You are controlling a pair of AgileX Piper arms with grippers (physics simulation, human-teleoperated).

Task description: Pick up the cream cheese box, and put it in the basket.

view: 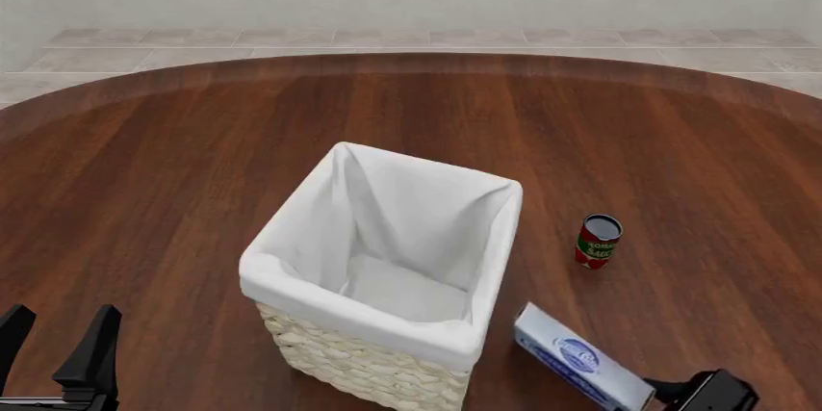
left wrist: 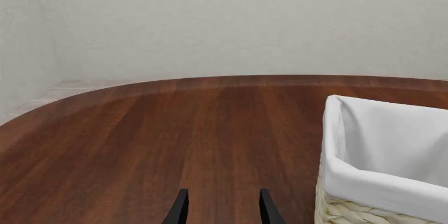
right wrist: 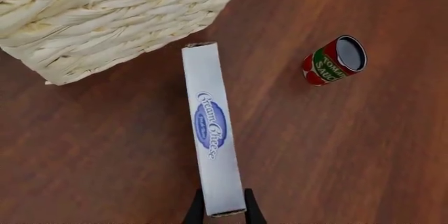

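Right gripper [right wrist: 220, 211]: it sits at the near right corner of the table in the front view, low and close to the camera. Its two dark fingers [right wrist: 194, 211] press on both sides of the near end of the cream cheese box, so it holds the box by that end.
Cream cheese box [view: 584, 358]: it stands on a narrow side, its long axis pointing from the gripper toward the basket. The blue oval logo faces up in the right wrist view. Its far end is just beside the basket's near right corner; whether it rests on the table or is lifted, I cannot tell.
Basket [view: 337, 361]: it stands in the middle of the table, near the front edge. The white liner is folded over the rim.
Left gripper [left wrist: 220, 208]: it is at the near left corner, well apart from the box. The fingers are spread with a wide gap, nothing between them, and point over the bare table [left wrist: 175, 129] beside the basket.
Red can [view: 598, 241]: it is upright on the table, to the right of the basket, beyond the box.
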